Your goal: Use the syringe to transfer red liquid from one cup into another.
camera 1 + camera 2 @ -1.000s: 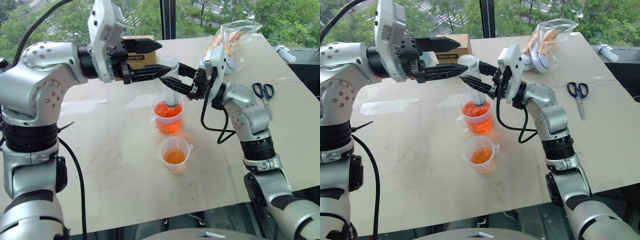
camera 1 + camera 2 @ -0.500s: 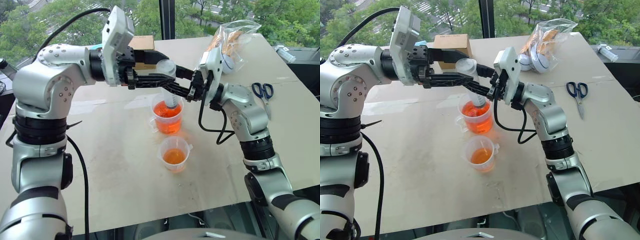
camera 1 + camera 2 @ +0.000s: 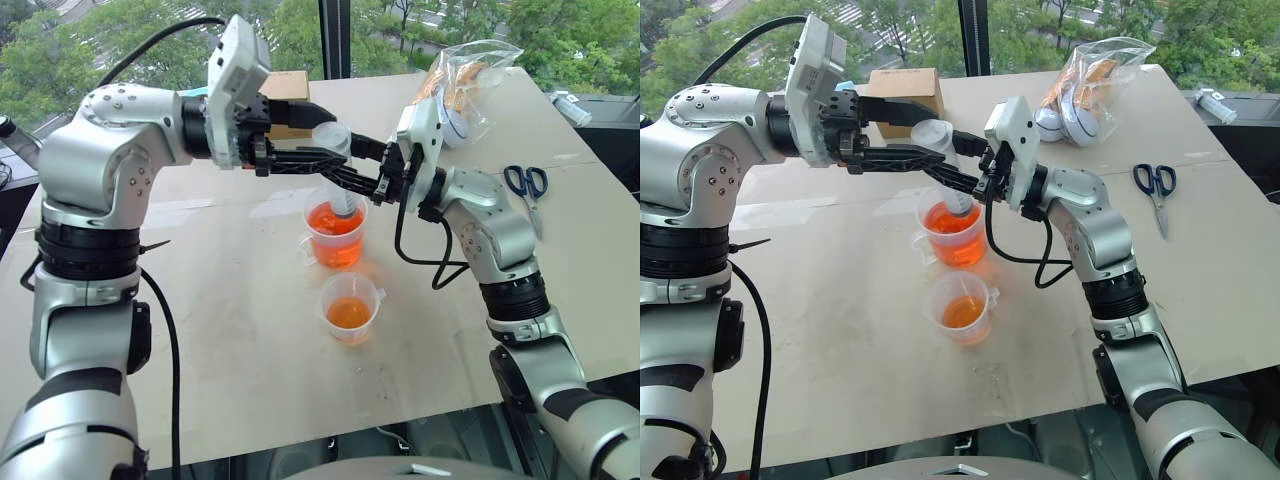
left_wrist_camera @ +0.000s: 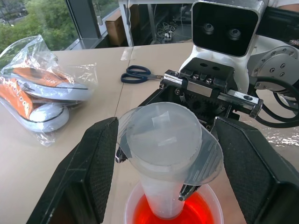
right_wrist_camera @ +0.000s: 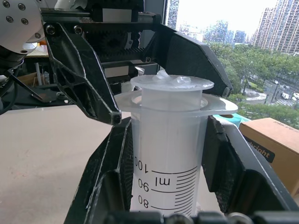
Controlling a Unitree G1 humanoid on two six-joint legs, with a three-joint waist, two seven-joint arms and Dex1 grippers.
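Reaching in from the left, my left gripper (image 3: 325, 145) hangs level over the middle of the table (image 3: 220, 330), its two black fingers spread wide on either side of the plunger top. In the left wrist view those fingers (image 4: 84, 177) stand clear of the plunger disc, one on each side, holding nothing.

Between the two grippers stands the syringe (image 3: 952, 180), leaning a little, its lower end down inside the far cup (image 3: 952, 238), which is well filled with red liquid. The plunger sits pushed in, its disc just above the barrel's flange, and the barrel (image 5: 168, 163) looks clear where the printed scale shows. Just nearer my side of the far cup stands the near cup (image 3: 960, 308), smaller, holding a shallower pool of the same liquid; the two are close together but apart.

My right gripper (image 3: 962, 183) comes in from the right and is clamped on the syringe barrel below the flange; in the right wrist view its fingers (image 5: 110, 177) press against both sides of the barrel.

Behind the syringe, near the far edge, sits a cardboard box (image 3: 902, 88). At the far right corner lies a clear bag (image 3: 1095, 80) with orange and white things inside. Scissors (image 3: 1157, 190) lie near the right edge, well apart from the cups.
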